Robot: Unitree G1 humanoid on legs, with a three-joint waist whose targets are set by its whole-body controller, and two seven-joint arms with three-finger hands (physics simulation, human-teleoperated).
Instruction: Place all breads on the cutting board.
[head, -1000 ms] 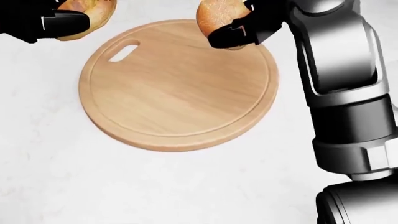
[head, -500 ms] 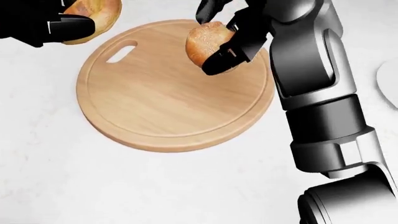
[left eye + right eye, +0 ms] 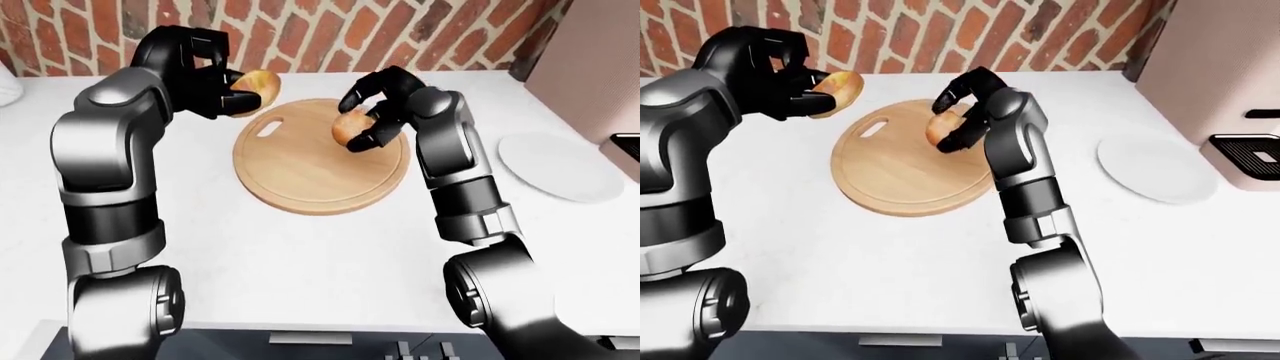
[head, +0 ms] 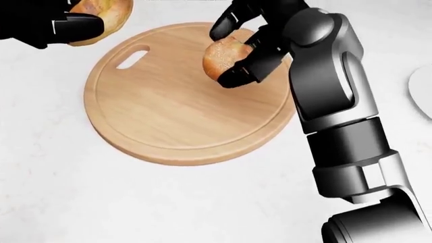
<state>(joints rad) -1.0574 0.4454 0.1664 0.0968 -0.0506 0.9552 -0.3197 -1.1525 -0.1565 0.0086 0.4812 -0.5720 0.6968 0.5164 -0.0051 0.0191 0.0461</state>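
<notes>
We held one bread roll (image 4: 226, 58) in our right hand (image 4: 253, 48), over the upper right part of the round cutting board (image 4: 182, 116). The fingers (image 4: 237, 76) were closed around the roll from its right and lower side, and one finger arched over its top. In the head view we could not tell whether the roll touched the wood or hung just above it.

Our left hand (image 3: 205, 75) gripped a second roll (image 3: 255, 84), fingers clenched around it. That roll sat beyond the board's upper left edge, near the handle slot (image 4: 133, 55), over the white counter (image 4: 61, 192) and not over the wood.

Compared with half a second earlier, the right hand had hardly turned: the fingers sat almost the same way around the roll, and the forearm stood at nearly the same angle in the head view. The roll itself stayed at nearly the same spot over the board. A full second ago it had been higher in the head view, at the board's top edge. The left hand and its roll had barely shifted.

The board carried nothing besides the roll in our right hand. A white plate (image 3: 1155, 174) lay well apart on the counter to the right, next to a pink appliance (image 3: 1225, 82) in the right-eye view.
</notes>
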